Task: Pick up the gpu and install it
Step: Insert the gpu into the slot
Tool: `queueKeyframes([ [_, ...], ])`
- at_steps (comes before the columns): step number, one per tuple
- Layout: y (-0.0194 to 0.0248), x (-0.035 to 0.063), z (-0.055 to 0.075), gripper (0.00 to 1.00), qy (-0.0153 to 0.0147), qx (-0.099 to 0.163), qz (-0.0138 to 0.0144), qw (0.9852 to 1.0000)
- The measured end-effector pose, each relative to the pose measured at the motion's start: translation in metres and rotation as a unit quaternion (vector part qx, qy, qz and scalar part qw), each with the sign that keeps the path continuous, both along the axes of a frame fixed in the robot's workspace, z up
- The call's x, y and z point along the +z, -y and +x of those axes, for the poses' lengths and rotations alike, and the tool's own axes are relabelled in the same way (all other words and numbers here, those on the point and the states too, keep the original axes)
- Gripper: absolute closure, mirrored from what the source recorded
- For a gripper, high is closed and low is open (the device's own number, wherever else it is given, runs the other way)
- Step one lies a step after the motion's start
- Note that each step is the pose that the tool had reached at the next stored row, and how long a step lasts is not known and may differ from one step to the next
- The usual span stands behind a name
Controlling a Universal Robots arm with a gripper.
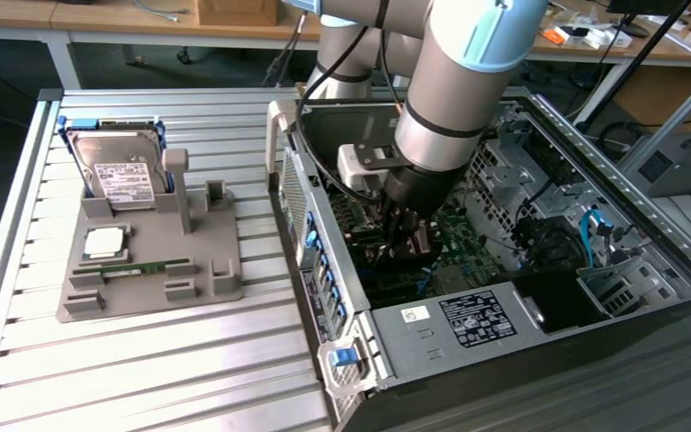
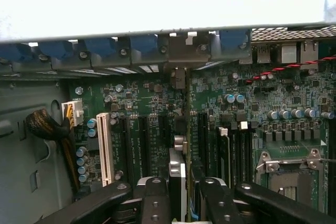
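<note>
Gpu work is happening inside the big things first: the open computer case (image 1: 489, 297) lies on its side on the slatted metal table (image 1: 141, 360), and the grey arm (image 1: 466, 81) reaches steeply down into it from above. On the exterior view's left a grey parts holder (image 1: 141, 270) keeps a hard drive (image 1: 123, 175) standing upright and a thin memory stick (image 1: 141, 267) lying flat, well apart from the case.

Down in the case sits the green main board (image 2: 152, 108) with its row of long dark slots (image 2: 144, 150) and one white slot (image 2: 103, 148).

The gpu (image 2: 187, 129) is seen edge-on in the wrist view, a thin green line running straight away from the claw (image 2: 186, 203) toward the back wall of the case, where its metal end bracket (image 2: 178, 77) meets the blue clips (I judge it lined up over a slot, though whether it is seated I cannot tell). Its long axis runs along the slots, and the card hangs directly below the claw, between the fingers (image 2: 155, 203).

The claw is partly closed and pinched on the card's near edge, its black fingers pressing either face, wrist pointing almost straight down at the board.
</note>
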State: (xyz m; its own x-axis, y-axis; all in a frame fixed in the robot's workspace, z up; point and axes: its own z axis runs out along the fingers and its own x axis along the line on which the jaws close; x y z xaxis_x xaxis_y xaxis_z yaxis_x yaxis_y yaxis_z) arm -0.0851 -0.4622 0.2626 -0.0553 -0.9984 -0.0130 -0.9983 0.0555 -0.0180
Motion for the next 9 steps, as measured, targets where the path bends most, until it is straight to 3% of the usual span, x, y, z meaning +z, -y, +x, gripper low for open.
queueKeyframes([
  [9, 0.0000, 0.0039, -0.0001, 0.73, -0.0001, 0.000, 0.0005, 1.0000],
])
